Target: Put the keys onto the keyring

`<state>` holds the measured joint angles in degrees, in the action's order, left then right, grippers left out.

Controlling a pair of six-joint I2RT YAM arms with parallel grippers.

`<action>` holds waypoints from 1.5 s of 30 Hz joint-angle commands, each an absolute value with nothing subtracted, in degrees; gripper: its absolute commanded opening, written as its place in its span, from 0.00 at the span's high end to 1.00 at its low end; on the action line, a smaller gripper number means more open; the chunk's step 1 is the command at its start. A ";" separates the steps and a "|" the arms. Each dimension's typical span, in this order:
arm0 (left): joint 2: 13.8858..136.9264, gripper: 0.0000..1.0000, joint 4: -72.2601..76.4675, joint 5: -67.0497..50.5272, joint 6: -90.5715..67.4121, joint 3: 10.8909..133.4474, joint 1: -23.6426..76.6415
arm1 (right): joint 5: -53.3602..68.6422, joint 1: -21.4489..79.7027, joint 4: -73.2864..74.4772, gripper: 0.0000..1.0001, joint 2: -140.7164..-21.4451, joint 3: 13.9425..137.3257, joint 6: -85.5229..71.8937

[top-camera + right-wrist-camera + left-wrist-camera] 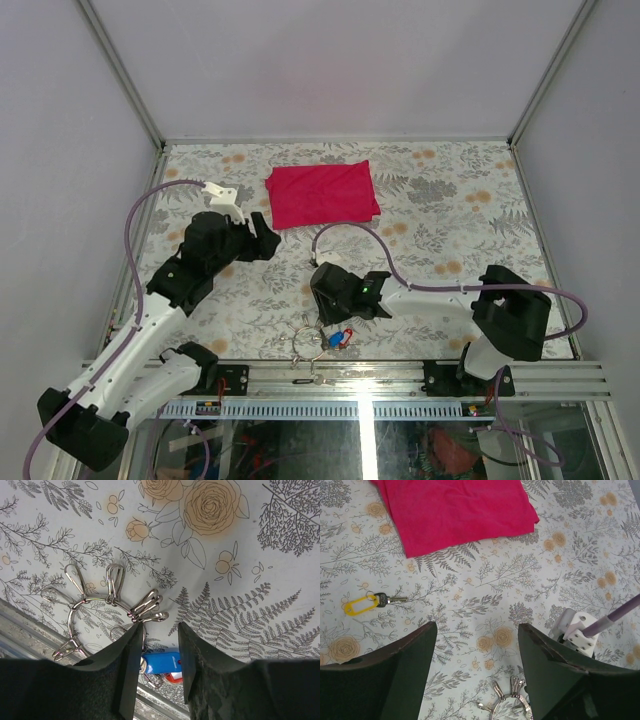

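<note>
The left claw [476, 630] hangs spread and empty over the desk [580, 555], a yellow-tagged key [372, 602] lying loose well apart from the keyring [70, 622] at the near edge, where the right claw [159, 630] straddles a blue key [162, 662], grip impossible to tell, so the job looks unfinished.

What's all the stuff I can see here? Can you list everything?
cloth: one, red, far middle of the table.
keyring: one, silver, with clips, near edge.
keys: two heads showing, blue and red, beside the keyring.
tagged key: one, silver with a yellow tag, apart from the cloth.
table: one, flower-patterned top.
left gripper: one, dark, on the left, near the cloth.
right gripper: one, dark, over the blue key.
</note>
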<state>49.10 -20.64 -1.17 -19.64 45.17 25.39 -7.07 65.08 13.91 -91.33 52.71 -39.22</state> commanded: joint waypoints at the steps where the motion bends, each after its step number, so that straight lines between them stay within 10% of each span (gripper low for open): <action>1: 49.37 0.32 -19.74 -2.70 -17.73 45.58 25.05 | -9.52 64.61 14.94 0.60 -93.18 55.06 -44.00; 45: 40.34 0.32 -22.36 9.47 -12.27 46.48 25.05 | -0.71 70.03 16.29 0.66 -109.35 74.14 -33.72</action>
